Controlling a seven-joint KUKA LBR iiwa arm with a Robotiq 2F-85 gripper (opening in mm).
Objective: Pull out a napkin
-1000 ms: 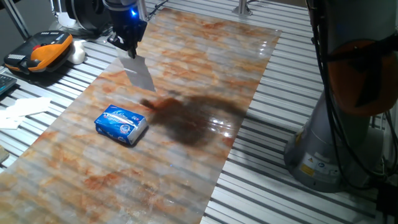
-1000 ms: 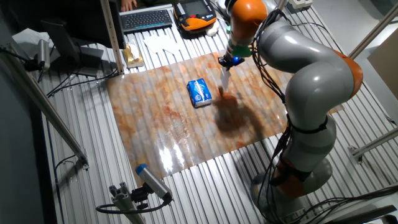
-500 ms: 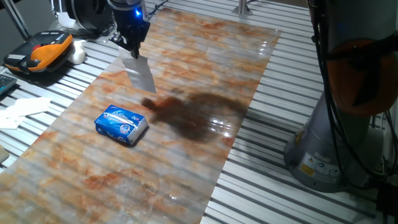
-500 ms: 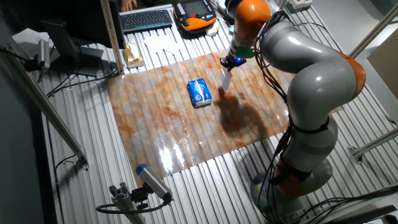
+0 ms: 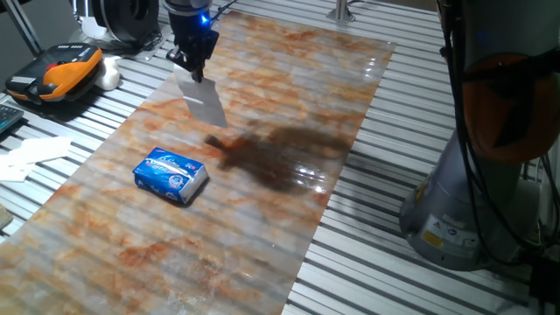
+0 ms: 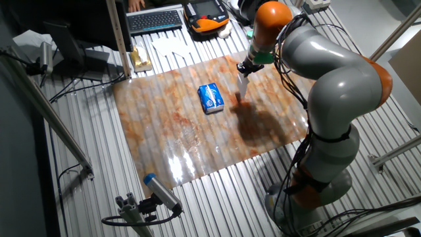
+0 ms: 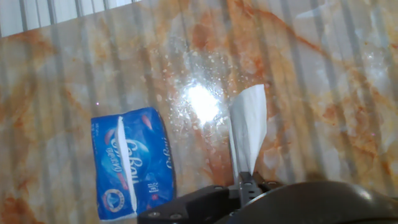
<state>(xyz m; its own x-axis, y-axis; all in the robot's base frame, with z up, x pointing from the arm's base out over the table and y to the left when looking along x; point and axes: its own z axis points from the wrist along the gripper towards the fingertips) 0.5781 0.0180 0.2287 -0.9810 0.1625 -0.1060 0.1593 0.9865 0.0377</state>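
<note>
White tissue is basically free at this point: the napkin [image 5: 202,101] hangs in the air from the hand [image 5: 194,70], clear of the counter [image 5: 289,105] and well apart from the blue tissue pack [image 5: 171,175], which sits flat on the orange marbled sheet with nothing touching it. In the hand view you can see the napkin [image 7: 247,127] pinched right at its top edge between the closed fingertips, drooping down as a loose folded strip, with the pack [image 7: 132,160] off to one side, its slit facing up and no sheet poking out that I can make out. The other fixed view shows the same thing from the far side: the hand [image 6: 245,68] above the sheet, the napkin [image 6: 241,85] dangling under it, the pack [image 6: 210,97] just beside but not connected. So I'd say the actual pulling part is done, since the sheet is fully out and there's no link left between it and the pack. What's left, if anything, is just lifting it away a bit or setting it down somewhere. The only worry I'd have is that the grip is on a thin bit of soft paper, so a quick swing might let it slip or tear. Off the sheet there's an orange and black handheld unit [image 5: 54,74] and some flat white papers [image 5: 35,150] on the metal slats, not involved.
</note>
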